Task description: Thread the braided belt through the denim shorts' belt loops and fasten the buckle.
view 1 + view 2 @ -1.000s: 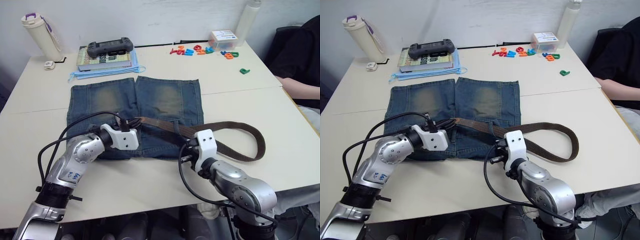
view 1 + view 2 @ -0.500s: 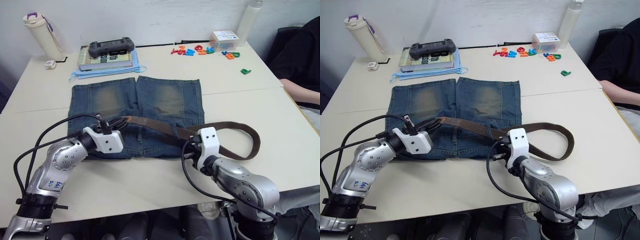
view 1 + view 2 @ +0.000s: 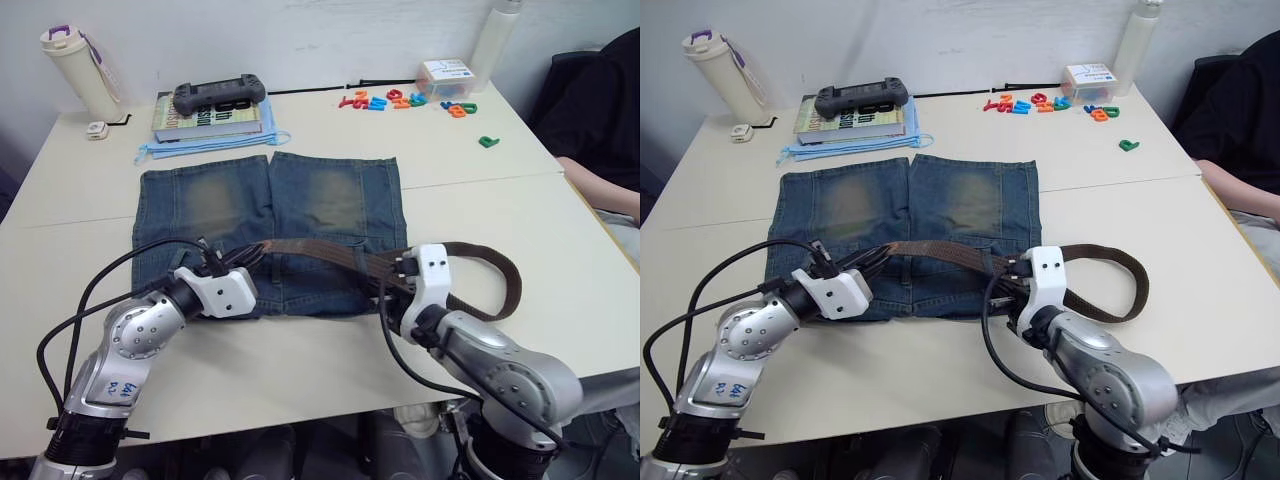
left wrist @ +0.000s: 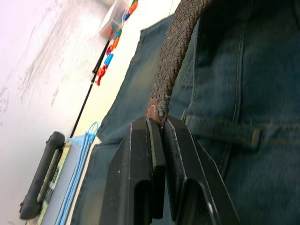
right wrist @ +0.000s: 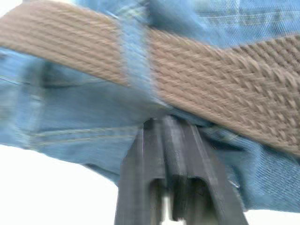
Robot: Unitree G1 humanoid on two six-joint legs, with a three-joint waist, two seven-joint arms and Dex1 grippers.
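The denim shorts lie flat on the table, waistband toward me. The braided belt runs across the waistband and curls back in a wide bend on the right. My left gripper is shut on the belt's tan tip, over the left part of the waistband. My right gripper is at the waistband's right part, its fingers nearly shut on nothing just below the belt, beside a belt loop that the belt passes under. The buckle is hidden.
At the back left are a book with a game controller, a blue face mask and a cream bottle. Coloured letters, a small box and a white bottle sit back right. A person's arm rests at the right edge.
My right gripper has risen a little at the waistband under the belt. My left gripper kept hold of the belt's tip, shifting a little left, then back.
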